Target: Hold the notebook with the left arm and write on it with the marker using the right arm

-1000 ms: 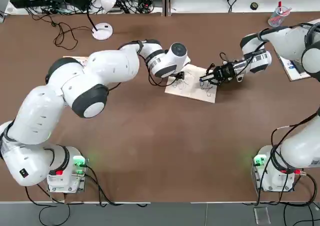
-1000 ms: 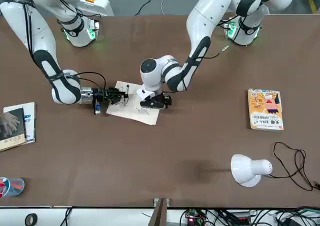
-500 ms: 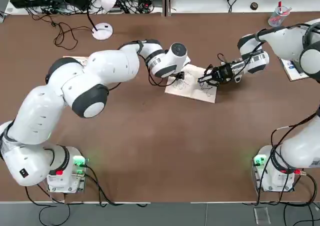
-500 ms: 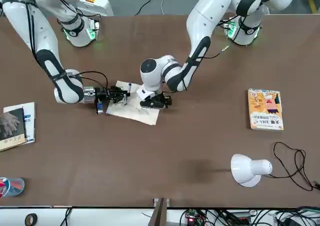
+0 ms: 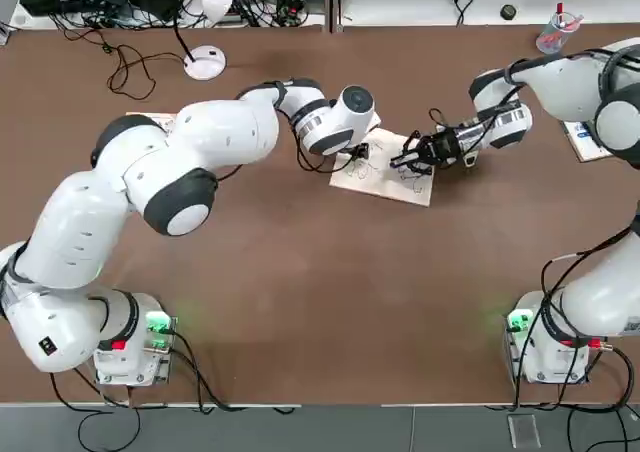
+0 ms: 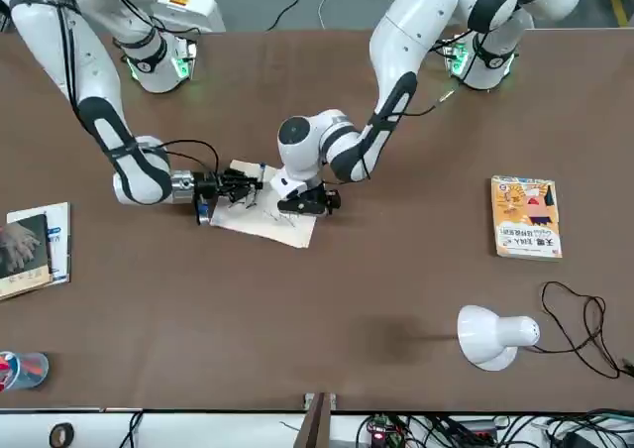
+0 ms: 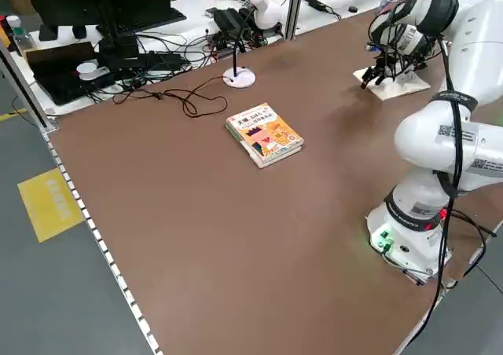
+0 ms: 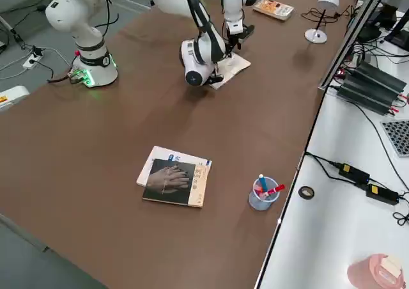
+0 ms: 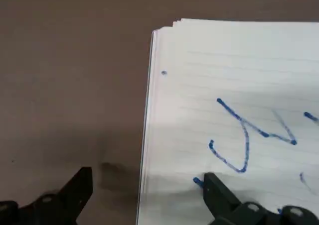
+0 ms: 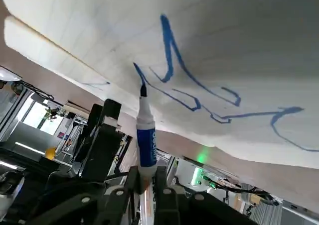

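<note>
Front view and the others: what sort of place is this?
Likely a robotics lab or test area: two white robot arms are based along one edge of a brown table, a black monitor stands beyond it, and tangled cables lie around a lamp.

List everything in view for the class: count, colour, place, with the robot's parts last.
table: one, brown, under the arms
notebook: one, white with blue scribbles, between the two grippers
marker: one, blue and white, in the right jaws, tip at the page
orange book: one, table's left side
grey book: one, hand on cover, table's right side
white book: one, partly under the grey book
cup: one, clear, far right corner, holding pens
lamp: one, white, far left
cables: many, black, table and bench
mug: one, pink, bench
arms: two, white and black; left gripper open at the notebook's edge, right gripper shut on the marker
</note>
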